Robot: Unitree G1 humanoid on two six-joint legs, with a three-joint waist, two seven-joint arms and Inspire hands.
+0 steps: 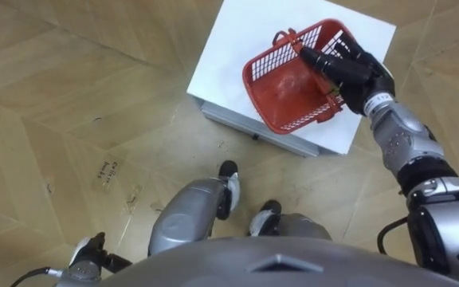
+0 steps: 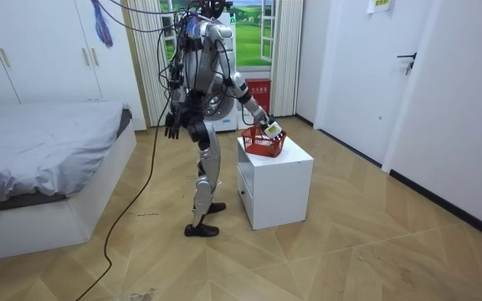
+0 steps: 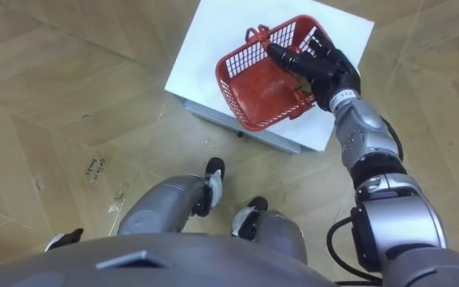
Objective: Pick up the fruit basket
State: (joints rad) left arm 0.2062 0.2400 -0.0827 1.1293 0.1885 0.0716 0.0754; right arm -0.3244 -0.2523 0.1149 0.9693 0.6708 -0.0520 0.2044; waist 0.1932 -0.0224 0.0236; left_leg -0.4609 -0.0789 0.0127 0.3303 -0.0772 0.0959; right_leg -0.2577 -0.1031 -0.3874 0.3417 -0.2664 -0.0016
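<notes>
Sitting atop the white cabinet [image 1: 231, 48], toward its robot-side edge, the red fruit basket [image 1: 255, 84] lies under the right hand [image 1: 355, 70], whose fingers stretch nearly straight across the rim, clasping nothing. The left hand [image 2: 171, 125] hangs slack, away from the cabinet.

Wooden floor [image 2: 375, 251], grey bed [image 2: 32, 150], white wardrobes [image 2: 48, 50], curtained window [image 2: 249, 29].

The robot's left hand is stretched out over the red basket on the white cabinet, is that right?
Not the left: the right hand is stretched out over the red basket on the white cabinet, as the left eye view shows.
</notes>
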